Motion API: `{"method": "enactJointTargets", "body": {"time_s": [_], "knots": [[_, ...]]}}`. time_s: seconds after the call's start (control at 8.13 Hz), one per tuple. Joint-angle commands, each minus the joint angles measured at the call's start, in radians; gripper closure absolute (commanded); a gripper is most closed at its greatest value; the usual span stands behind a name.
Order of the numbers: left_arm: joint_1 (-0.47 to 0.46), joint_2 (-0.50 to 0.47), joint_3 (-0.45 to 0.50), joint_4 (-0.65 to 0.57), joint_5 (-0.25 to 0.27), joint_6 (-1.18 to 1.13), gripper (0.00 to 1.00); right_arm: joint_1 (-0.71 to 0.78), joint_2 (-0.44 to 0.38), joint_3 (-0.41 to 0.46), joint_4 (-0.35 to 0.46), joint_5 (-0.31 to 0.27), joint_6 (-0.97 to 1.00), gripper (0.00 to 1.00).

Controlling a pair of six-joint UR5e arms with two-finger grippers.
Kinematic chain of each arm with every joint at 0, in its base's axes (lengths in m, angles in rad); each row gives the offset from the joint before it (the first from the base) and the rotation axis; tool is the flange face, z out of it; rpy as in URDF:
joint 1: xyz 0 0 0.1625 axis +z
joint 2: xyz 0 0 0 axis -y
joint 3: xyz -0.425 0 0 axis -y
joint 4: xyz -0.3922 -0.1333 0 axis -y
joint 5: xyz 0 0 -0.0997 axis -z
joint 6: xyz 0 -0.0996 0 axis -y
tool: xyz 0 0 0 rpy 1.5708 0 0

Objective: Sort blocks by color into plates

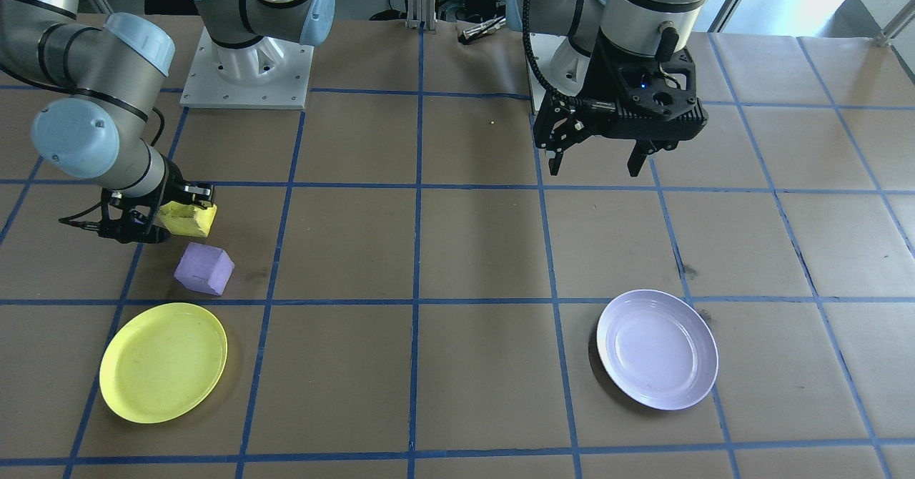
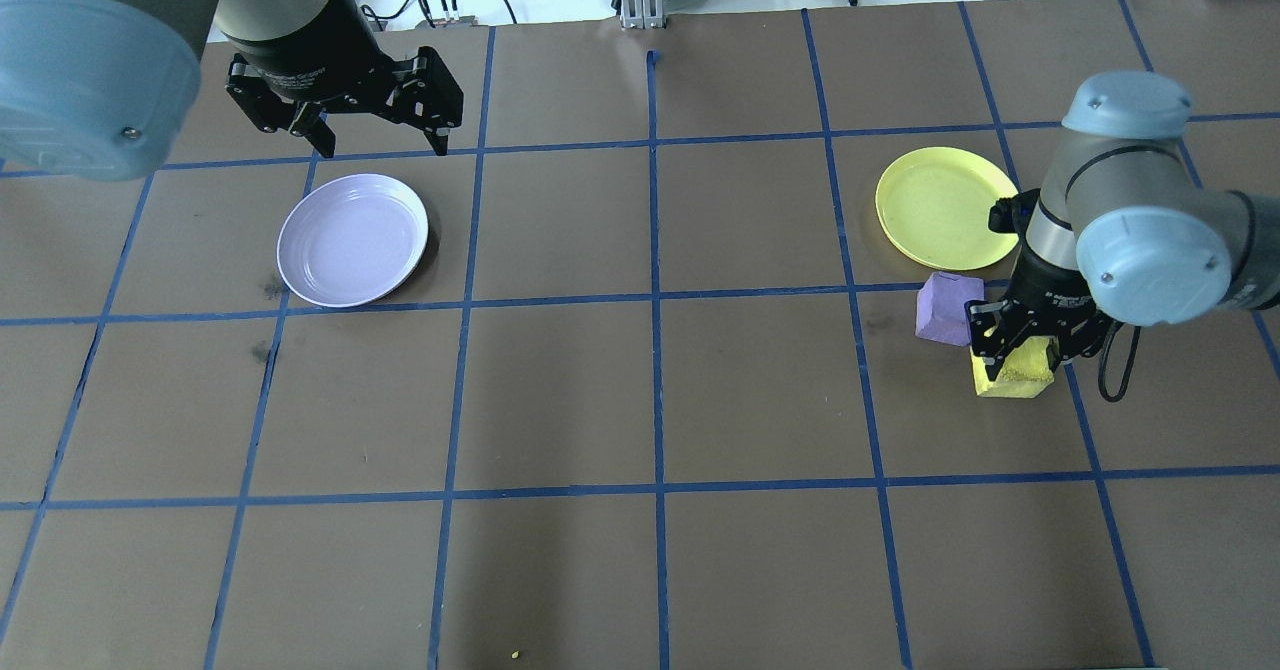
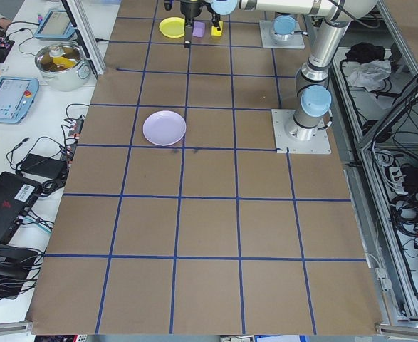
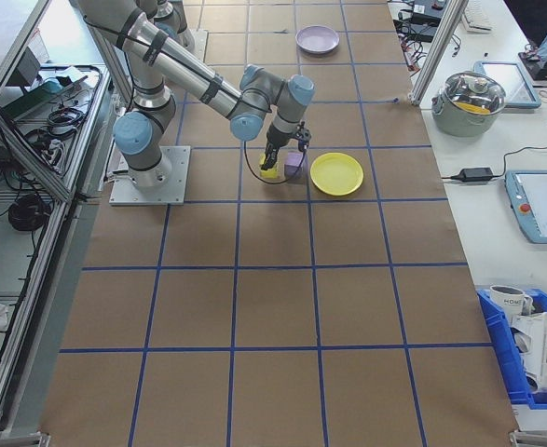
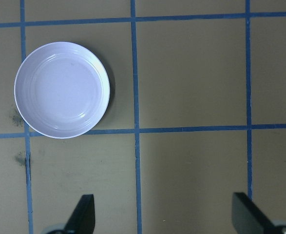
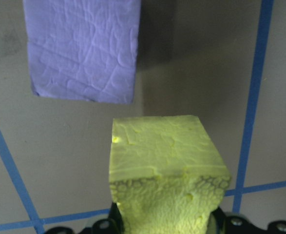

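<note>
Right pincer (image 2: pixel 1020 348) clamps yellow block (image 2: pixel 1012 374); left pincer (image 2: pixel 345 110) gapes empty; swinging toward yellow plate (image 2: pixel 940 207) may knock purple block (image 2: pixel 945 309)

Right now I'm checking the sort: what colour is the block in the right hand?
Bright yellow block, clearest in the right wrist-mounted view.

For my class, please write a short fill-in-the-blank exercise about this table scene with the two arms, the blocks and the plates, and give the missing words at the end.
1. The right pincer is shut on the ____ block.
2. The purple block rests on the ____, not on a plate.
3. The left pincer hangs open and holds ____.
4. Both the yellow plate and the lavender plate are ____.

Missing words: yellow; table; nothing; empty
</note>
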State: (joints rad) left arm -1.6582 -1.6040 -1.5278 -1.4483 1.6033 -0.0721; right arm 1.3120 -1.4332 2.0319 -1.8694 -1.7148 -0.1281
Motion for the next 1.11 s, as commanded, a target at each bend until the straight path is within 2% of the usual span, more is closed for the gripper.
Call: {"method": "enactJointTargets", "body": {"time_s": [0.0, 0.25, 0.61, 0.74, 0.98], "knots": [[0.0, -0.001, 0.0, -0.001, 0.001, 0.0, 0.0, 0.001, 0.042, -0.181, 0.114, 0.006, 0.004, 0.58], [0.0, -0.001, 0.0, 0.0, 0.0, 0.0, 0.0, 0.004, 0.117, -0.286, 0.131, 0.011, 0.004, 0.54], [0.0, -0.002, 0.0, 0.0, 0.0, 0.0, 0.0, 0.082, 0.331, -0.525, 0.136, 0.02, 0.008, 0.5], [0.0, -0.002, 0.0, 0.0, 0.0, 0.0, 0.0, 0.113, 0.379, -0.568, 0.125, 0.021, 0.01, 0.5], [0.0, -0.002, 0.0, 0.0, 0.0, 0.0, 0.0, 0.11, 0.431, -0.579, 0.053, 0.012, 0.005, 0.5]]}}
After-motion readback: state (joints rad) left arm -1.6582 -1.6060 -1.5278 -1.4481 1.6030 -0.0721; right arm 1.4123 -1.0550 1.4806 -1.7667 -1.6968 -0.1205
